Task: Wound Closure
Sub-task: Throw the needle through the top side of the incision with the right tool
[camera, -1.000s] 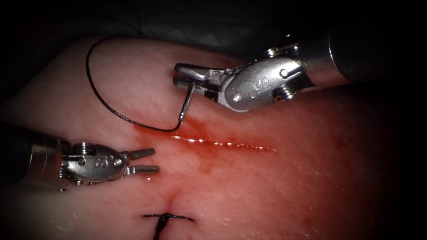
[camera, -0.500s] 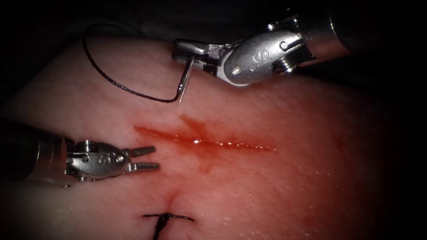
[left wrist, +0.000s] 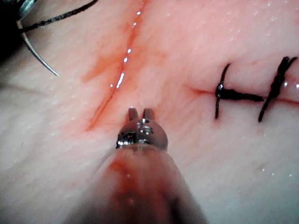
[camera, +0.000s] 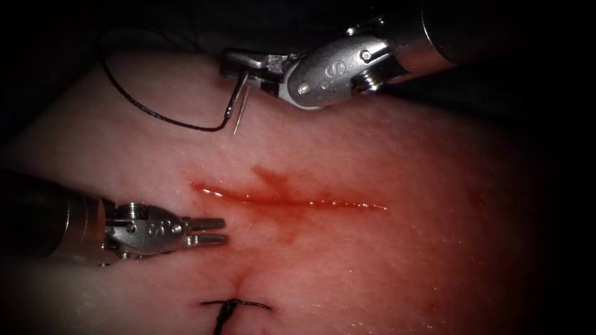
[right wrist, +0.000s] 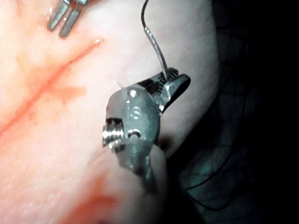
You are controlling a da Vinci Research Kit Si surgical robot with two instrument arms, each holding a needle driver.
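Observation:
The cut (camera: pixel 292 200) runs across the tissue (camera: pixel 403 260), wet with red fluid. My right tool (camera: pixel 227 67) is beyond the cut's left half, shut on the curved needle (camera: pixel 234 102) about mid-curve. The needle hangs free above the tissue with its tip down. The same needle (left wrist: pixel 39 58) shows in the left wrist view and, in the right tool's (right wrist: pixel 180 79) grip, in the right wrist view as a steel arc (right wrist: pixel 156 49). Black thread (camera: pixel 143 105) loops left from the needle's tail. My left tool (camera: pixel 222 231) is near the cut's left end, slightly open, holding nothing; its tips (left wrist: pixel 141 112) hover over the tissue.
A tied black stitch (camera: pixel 234 304) closes the wound on the near side of the open cut. Two such stitches (left wrist: pixel 233 93) lie side by side in the left wrist view. Dark background lies beyond the tissue's far edge (camera: pixel 155 37).
The right tool lifted the needle away from the cut's far edge, up and to the left, dragging the thread loop along. The left tool edged right and its jaws narrowed.

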